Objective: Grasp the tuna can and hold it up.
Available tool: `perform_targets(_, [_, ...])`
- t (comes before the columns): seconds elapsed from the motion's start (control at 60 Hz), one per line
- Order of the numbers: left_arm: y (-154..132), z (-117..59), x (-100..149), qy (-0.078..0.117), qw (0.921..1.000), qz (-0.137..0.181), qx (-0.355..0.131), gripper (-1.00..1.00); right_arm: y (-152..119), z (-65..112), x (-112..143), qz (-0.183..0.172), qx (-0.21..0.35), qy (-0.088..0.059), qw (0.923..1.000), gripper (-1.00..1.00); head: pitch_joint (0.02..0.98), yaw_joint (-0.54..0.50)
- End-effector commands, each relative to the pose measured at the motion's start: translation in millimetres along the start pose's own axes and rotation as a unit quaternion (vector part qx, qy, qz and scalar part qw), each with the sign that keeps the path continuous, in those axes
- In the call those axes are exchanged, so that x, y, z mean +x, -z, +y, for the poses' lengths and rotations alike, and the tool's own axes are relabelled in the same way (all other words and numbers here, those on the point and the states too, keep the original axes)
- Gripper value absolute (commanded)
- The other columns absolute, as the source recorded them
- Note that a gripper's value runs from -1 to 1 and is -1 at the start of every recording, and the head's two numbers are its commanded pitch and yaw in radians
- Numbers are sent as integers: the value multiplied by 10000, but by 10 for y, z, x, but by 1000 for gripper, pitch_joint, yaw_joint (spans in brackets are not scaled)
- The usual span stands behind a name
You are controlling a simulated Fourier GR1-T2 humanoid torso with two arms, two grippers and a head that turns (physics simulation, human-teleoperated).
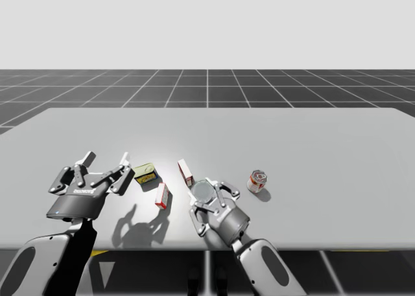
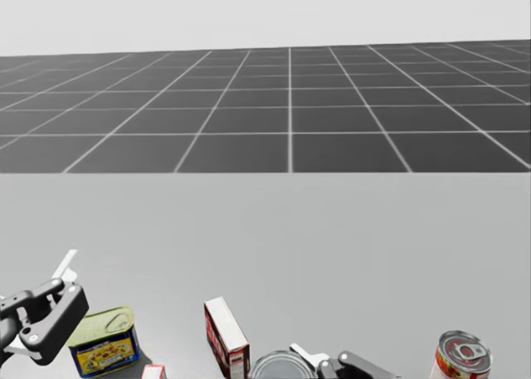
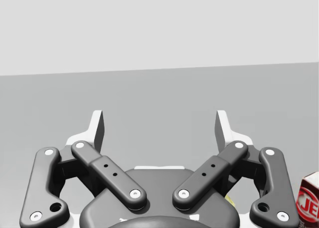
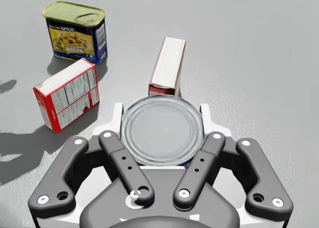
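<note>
Right gripper (image 4: 162, 115) clamped on tuna can (image 4: 162, 133), 1 finger each side; can at near middle of table (image 1: 305, 140), red box (image 4: 168, 66) just beyond it; left gripper (image 3: 160, 129) spread wide, well left of can.

Far half of grey bench (image 1: 292, 134): open.
Obstacles: red-and-white box (image 1: 185, 171) just ahead of right end effector (image 1: 206, 189); second red-and-white box (image 1: 162, 195) and blue rectangular tin (image 1: 145, 175) to its left; red-labelled round can (image 1: 257, 181) to its right.
</note>
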Motion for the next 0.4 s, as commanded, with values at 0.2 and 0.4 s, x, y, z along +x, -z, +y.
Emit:
perform_targets(0.2, [8,25,7,-75,9999,6,71,-1000,-107,-255,875,-1047,-929,-389,9894,846,457,58])
perform_targets(0.4, [15,34,7,-116,9998,15,134,-1000,-229,-402,1426,-1758,-1209,-509,9757,867,453,53])
